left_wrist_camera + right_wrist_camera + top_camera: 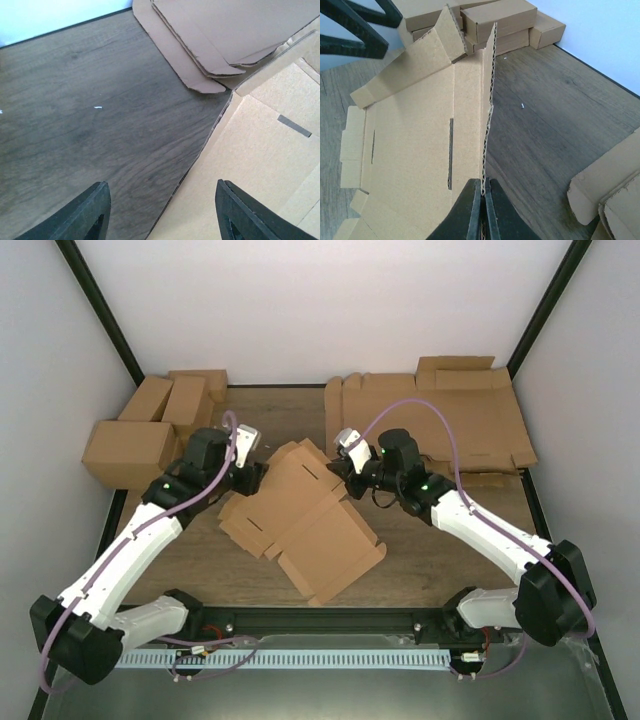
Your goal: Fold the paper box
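Paper box [318, 530] part-folded at tabletop [285, 420] centre; finished boxes [150, 420] at 10 o'clock, flat sheet pile [440, 415] at 1 o'clock. My right end effector [483, 192] clamped on edge of upright side panel. My left end effector [161, 195] apart, empty, over box's 9 o'clock edge. Step: raising walls. Next, likely: left grips opposite flap, lifts it upright, tabs meet slots.

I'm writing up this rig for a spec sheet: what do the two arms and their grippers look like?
Both arms match: the left arm and right arm have white links with black joint housings, each showing a small green light. A lilac cable loops along each. The left gripper and right gripper have flat black fingers.
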You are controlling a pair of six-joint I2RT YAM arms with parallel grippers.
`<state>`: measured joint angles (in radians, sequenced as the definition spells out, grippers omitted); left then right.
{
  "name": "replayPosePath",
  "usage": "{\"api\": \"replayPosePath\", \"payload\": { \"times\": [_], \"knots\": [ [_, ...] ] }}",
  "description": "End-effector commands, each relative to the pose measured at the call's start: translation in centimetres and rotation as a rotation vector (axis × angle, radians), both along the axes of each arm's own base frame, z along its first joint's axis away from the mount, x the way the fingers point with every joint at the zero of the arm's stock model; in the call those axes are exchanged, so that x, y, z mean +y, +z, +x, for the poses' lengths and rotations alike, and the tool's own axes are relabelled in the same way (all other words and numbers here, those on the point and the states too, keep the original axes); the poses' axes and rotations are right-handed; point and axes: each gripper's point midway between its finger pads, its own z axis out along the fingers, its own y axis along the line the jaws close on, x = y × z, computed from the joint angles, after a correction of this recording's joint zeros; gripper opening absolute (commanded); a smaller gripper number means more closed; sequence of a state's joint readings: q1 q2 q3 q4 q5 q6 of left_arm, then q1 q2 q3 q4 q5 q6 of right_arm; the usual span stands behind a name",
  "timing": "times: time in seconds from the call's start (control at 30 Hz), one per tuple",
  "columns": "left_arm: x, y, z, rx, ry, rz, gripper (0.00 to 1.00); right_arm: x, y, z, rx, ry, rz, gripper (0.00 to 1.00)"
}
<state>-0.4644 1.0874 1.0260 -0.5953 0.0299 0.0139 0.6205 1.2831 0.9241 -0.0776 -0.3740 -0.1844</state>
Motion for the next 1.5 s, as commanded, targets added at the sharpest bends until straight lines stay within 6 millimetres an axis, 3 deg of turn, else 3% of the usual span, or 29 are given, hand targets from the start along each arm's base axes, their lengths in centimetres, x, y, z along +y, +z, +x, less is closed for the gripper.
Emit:
{"api": "replayPosePath", "payload": {
  "times": [0.0,0.2,0.43,0.53,0.7,0.73,0.8,0.97,1.2,1.3,1.47],
  "knots": [
    [-1.4,-0.9,0.0,0.033,-0.075,-0.023,0.57,0.9,2.9,0.1,-0.053,0.029,0.033,0.01],
    [-1.8,-2.5,0.1,0.086,-0.081,-0.013,0.57,0.8,3.6,0.0,-0.066,0.029,0.043,0.01],
    [-2.0,-2.7,0.0,0.098,-0.097,-0.017,0.23,0.7,3.6,0.0,-0.064,0.023,0.043,0.01],
    [-2.1,-3.0,0.0,0.109,-0.094,-0.020,0.22,0.6,3.5,0.2,-0.051,0.002,0.049,0.01],
    [-2.6,-3.5,-0.3,0.138,-0.116,-0.034,0.04,0.4,2.5,0.5,-0.026,-0.028,0.049,0.02],
    [-2.7,-3.6,-0.4,0.144,-0.126,-0.037,0.04,0.3,2.4,0.5,-0.024,-0.032,0.052,0.04],
    [-2.9,-3.4,-0.6,0.146,-0.134,-0.044,0.04,0.2,2.2,0.7,-0.016,-0.052,0.058,0.19],
    [-2.3,-2.9,-0.6,0.149,-0.108,-0.028,0.04,-0.5,0.5,1.7,0.067,-0.135,0.050,0.23],
    [-2.2,-2.9,-0.8,0.196,-0.098,-0.009,0.04,-4.2,-0.8,3.2,0.227,-0.269,0.164,0.40],
    [-2.4,-2.7,-0.8,0.206,-0.103,-0.011,0.04,-5.4,-2.3,4.5,0.277,-0.331,0.156,0.38],
    [-2.5,-2.2,-0.9,0.197,-0.110,-0.017,0.04,-6.1,-5.7,6.8,0.418,-0.413,0.129,0.16]
  ]
}}
